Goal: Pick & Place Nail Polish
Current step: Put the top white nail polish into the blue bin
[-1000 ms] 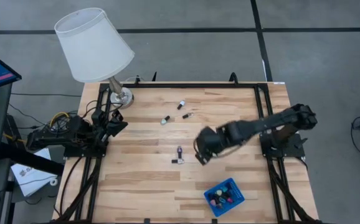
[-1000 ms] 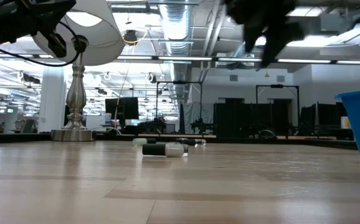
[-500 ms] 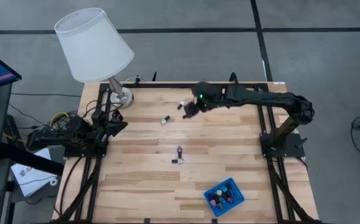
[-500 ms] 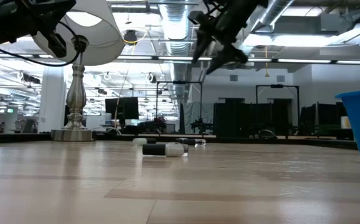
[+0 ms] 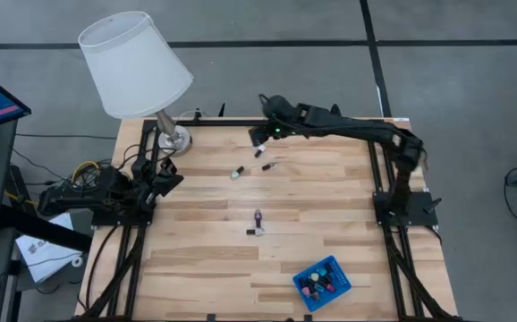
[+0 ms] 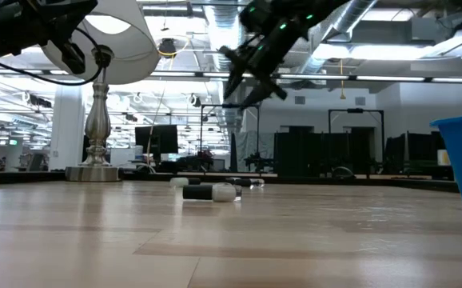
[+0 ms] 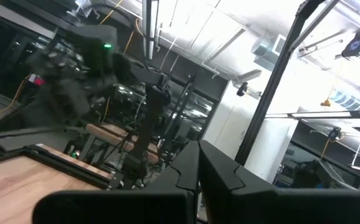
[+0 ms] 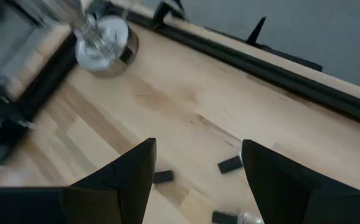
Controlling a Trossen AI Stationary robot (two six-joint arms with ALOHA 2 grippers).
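Right tool [image 5: 260,136] is being held above the far edge of the desk [image 5: 330,206], toward 12 o'clock from the desk's middle, with its two fingers [image 8: 127,177] spread wide and nothing gripped between them. In the right wrist view the lamp base [image 8: 102,50] is being seen beyond those fingers. Three nail polish bottles [image 5: 258,151] are lying loose just beneath the tool, at 6 to 7 o'clock of it in the high view. Two more bottles [image 5: 257,219] are lying near the desk's middle, well apart from the first group. Further bottles are being kept in the blue tray [image 5: 328,267] at 5 o'clock of the desk's middle. Left tool [image 5: 162,179] is being held above the desk's 9 o'clock edge; it is closed
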